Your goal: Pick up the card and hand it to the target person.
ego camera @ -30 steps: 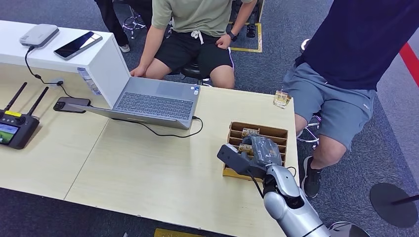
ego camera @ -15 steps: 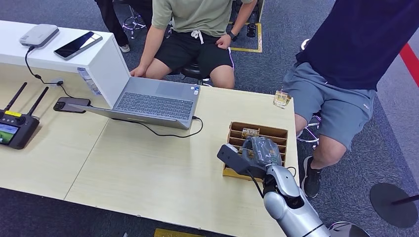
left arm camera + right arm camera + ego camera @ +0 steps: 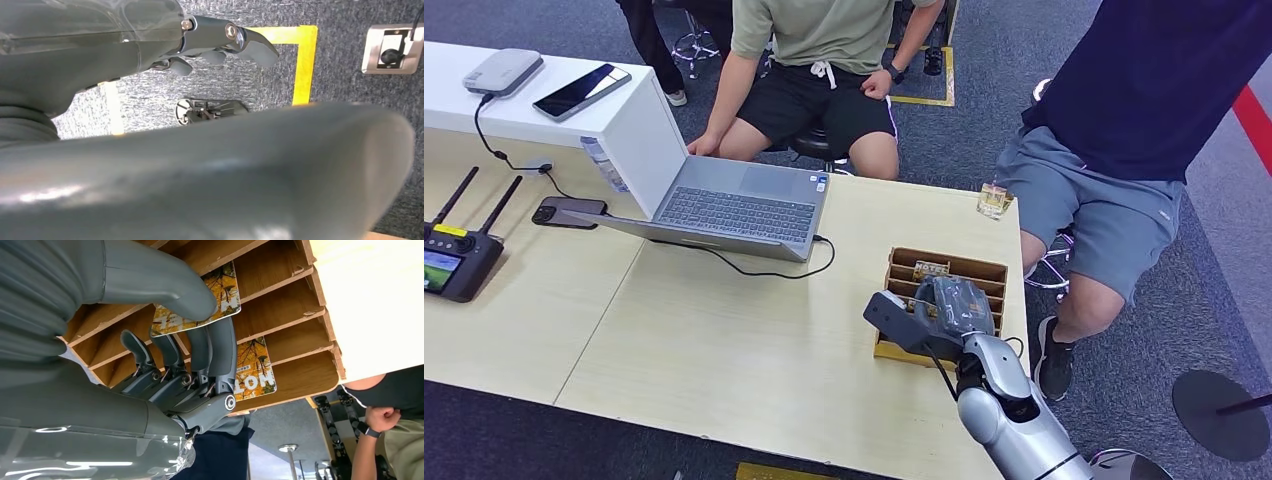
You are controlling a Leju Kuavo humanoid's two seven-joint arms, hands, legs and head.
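Note:
A wooden slotted card rack stands near the table's right edge. My right hand is on its near slots. In the right wrist view the thumb presses on an orange autumn-print card while the fingers curl under it, so the card is pinched in its slot of the rack. A second matching card stands in another slot, also seen as a card in the head view. My left hand hangs over grey carpet with its fingers apart and nothing in it.
A person in a dark blue shirt sits right of the table; another in a green shirt sits behind it. An open laptop with a cable, a phone, a remote controller and a small glass are on the table.
My right hand has closed further on the rack and now covers the near card that showed beside it a second ago. Nothing else has moved.

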